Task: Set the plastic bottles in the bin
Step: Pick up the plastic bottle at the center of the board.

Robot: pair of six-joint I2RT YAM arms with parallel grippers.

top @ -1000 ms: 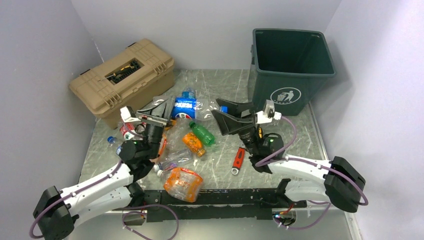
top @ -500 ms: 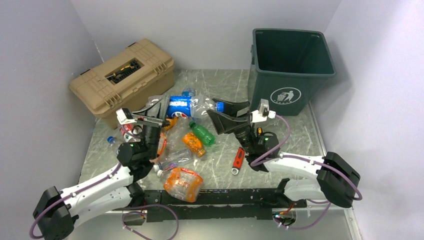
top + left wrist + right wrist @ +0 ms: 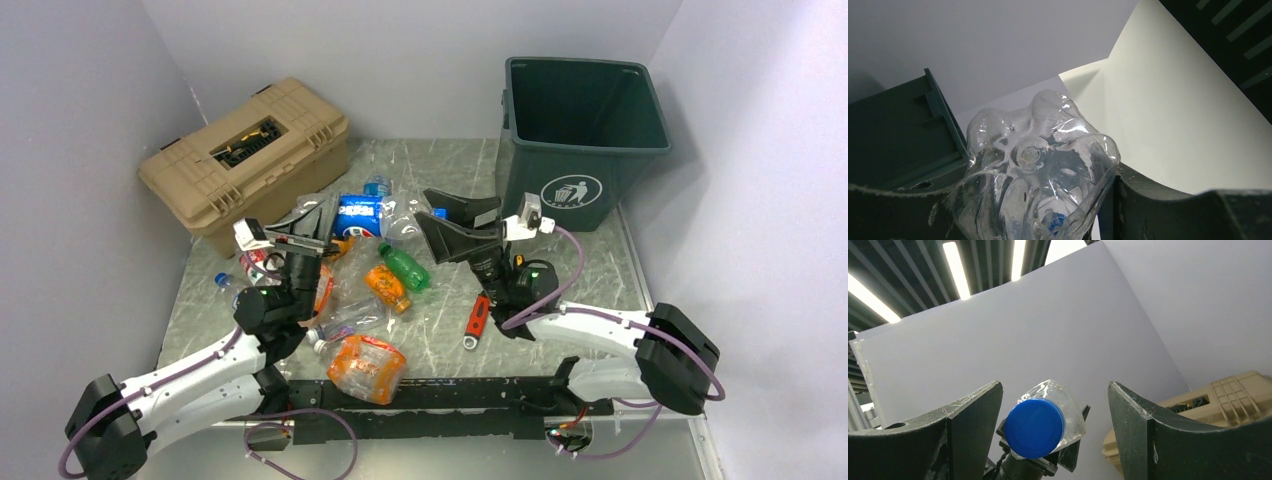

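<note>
1. My left gripper (image 3: 318, 225) is clamped on a clear bottle (image 3: 1038, 165), held off the table with its blue cap toward the right arm
2. Right gripper (image 3: 1054, 390) gapes wide around that cap, gripping nothing (looks like a handover)
3. Bin (image 3: 560, 170) at back right shows no bottles inside; pile of bottles (image 3: 370, 290) lies on the table, so nearly everything is left

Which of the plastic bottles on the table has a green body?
The small green bottle lying on its side mid-table, just right of the small orange bottle. Every other bottle looks clear or orange.
</note>
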